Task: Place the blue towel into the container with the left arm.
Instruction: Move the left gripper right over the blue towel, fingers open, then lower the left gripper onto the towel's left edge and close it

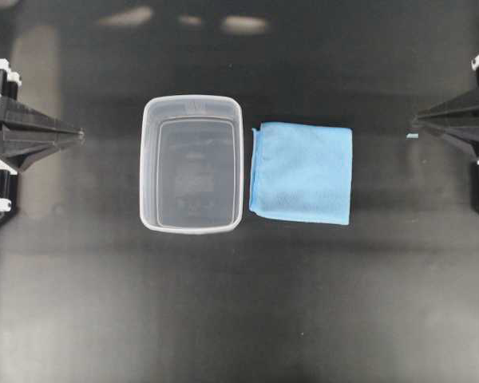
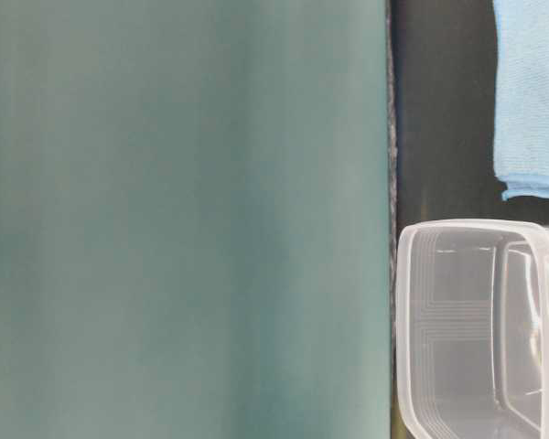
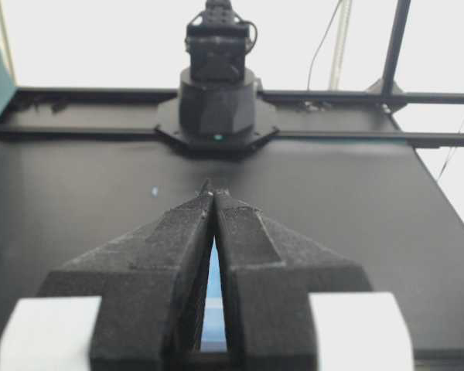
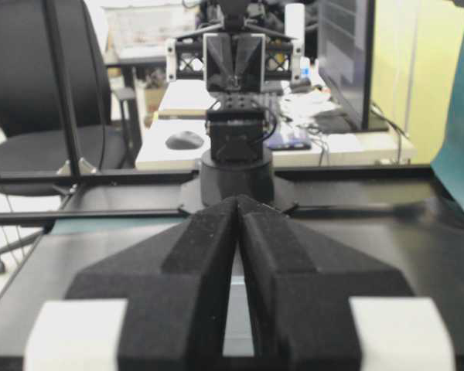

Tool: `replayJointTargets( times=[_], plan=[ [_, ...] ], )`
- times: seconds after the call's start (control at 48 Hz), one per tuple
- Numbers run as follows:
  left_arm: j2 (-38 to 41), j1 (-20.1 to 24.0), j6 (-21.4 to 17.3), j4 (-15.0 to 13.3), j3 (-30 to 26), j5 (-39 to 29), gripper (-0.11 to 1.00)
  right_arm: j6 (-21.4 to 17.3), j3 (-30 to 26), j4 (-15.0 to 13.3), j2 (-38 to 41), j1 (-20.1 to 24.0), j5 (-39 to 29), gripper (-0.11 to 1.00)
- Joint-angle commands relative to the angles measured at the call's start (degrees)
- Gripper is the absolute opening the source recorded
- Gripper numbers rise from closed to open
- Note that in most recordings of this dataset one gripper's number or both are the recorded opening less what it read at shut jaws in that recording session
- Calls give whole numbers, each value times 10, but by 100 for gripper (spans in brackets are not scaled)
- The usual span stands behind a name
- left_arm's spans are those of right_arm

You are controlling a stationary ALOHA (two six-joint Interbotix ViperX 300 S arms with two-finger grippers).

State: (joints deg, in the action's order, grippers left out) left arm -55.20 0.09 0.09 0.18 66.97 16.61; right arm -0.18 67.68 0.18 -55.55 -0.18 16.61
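Both end effectors closed, parked at table edges: left [image 1: 80, 134], right [image 1: 415, 121].

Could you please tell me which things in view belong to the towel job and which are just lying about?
Part of the job:
- blue towel, flat beside the tub
- container, nothing inside
- left gripper, fingers together

Just lying about:
- small pale-blue scrap on the table
- right gripper, parked, fingers together

We see soft, matt cloth in the blue towel [image 1: 302, 172], clear smooth plastic in the container [image 1: 192, 108], a faintly glossy black desk [image 1: 223, 303].
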Motion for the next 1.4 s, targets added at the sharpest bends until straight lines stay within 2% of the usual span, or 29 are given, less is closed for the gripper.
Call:
replayJointTargets(
  times=[0.0,0.063,0.104,0.25,0.417,0.563,0.667,0.771,0.834,0.917,1.125,1.188,1.376],
  plan=[
    [23,4,4,24,-40,-17,6,-4,-11,2,1,4,5,1],
    [41,9,5,24,-66,-35,4,-4,-11,5,-5,4,4,2],
    [55,10,4,24,-84,-50,1,-4,-11,5,-10,4,2,-1],
    [108,11,-4,25,-150,-129,1,-4,-11,6,-26,4,-18,-1],
    [175,9,-4,24,-221,-220,1,-7,-11,6,-61,1,-99,0],
    [235,9,-5,24,-269,-260,1,-28,-11,6,-98,-10,-165,2],
    [286,10,-6,24,-310,-281,1,-45,-9,6,-125,-15,-197,16],
    [341,14,-5,25,-359,-316,3,-53,-4,6,-149,-21,-214,45],
    [374,17,-6,24,-389,-344,10,-53,-2,6,-158,-25,-224,64],
    [421,19,-7,24,-431,-382,27,-53,1,6,-167,-26,-237,80],
    [554,19,-9,25,-535,-466,83,-54,2,6,-171,-26,-239,77],
    [600,18,-9,25,-568,-482,89,-54,1,6,-171,-27,-239,78],
    [711,17,-9,25,-641,-492,88,-54,3,6,-171,-26,-236,77]
  ],
)
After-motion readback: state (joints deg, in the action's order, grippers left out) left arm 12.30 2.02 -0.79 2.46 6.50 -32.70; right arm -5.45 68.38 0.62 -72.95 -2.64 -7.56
